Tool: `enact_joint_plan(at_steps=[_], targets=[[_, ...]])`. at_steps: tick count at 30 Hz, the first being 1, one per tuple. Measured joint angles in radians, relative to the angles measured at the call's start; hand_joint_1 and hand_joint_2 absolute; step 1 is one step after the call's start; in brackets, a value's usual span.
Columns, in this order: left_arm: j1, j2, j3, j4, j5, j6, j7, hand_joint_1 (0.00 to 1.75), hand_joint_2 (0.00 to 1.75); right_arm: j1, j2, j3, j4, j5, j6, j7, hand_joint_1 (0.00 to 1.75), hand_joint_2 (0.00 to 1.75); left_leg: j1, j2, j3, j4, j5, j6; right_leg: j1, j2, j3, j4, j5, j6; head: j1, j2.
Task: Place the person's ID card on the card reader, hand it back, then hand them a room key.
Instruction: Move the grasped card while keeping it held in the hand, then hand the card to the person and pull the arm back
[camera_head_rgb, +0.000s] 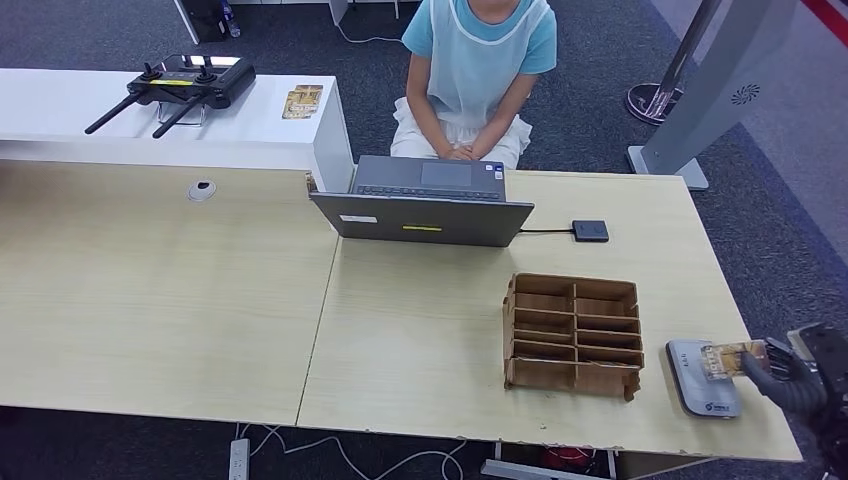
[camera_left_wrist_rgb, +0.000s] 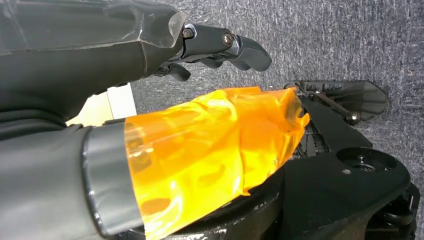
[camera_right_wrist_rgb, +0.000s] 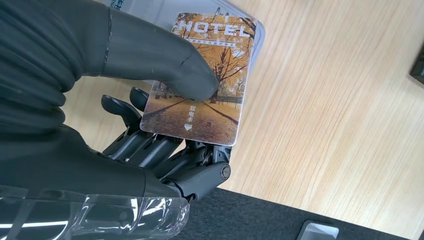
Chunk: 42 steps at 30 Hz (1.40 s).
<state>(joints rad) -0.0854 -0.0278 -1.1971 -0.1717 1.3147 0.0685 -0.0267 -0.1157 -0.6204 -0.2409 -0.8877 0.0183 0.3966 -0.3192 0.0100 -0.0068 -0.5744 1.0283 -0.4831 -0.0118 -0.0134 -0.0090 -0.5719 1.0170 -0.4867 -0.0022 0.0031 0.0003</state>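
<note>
Card (camera_right_wrist_rgb: 210, 75) printed HOTEL sits pinched between the right hand's (camera_right_wrist_rgb: 165, 130) thumb and fingers, above the grey card reader (camera_head_rgb: 700, 378). Left hand (camera_left_wrist_rgb: 220, 47) hangs with fingers open, holding nothing.

Your right hand (camera_head_rgb: 800, 370) pinches a card (camera_right_wrist_rgb: 205, 80), thumb on top, fingers (camera_right_wrist_rgb: 165, 150) beneath. Your left hand (camera_left_wrist_rgb: 150, 55) hangs with fingers open, holding nothing.

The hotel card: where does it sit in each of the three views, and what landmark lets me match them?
Head view: hotel card at the far right, pinched by the right hand above the grey card reader.
Left wrist view: not in it.
Right wrist view: upper centre, the card under the thumb, dark fingers behind it.
Shared landmark: the card reader on the light wood table, behind the card's top edge in the right wrist view.
</note>
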Motion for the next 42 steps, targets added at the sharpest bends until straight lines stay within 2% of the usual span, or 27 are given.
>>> enact_joint_plan(at_steps=[42], targets=[[-0.006, 0.005, -0.028, 0.0, 0.011, -0.005, -0.007, 0.0, 0.0, -0.042, 0.005, 0.061, 0.088, 0.064, -0.001, -0.002, 1.75, 1.75, 0.0, 0.0, 0.0, 0.0, 0.0, 0.0, 0.0, 0.0, 0.0, 0.0, 0.0, 0.0, 0.0, 0.0]])
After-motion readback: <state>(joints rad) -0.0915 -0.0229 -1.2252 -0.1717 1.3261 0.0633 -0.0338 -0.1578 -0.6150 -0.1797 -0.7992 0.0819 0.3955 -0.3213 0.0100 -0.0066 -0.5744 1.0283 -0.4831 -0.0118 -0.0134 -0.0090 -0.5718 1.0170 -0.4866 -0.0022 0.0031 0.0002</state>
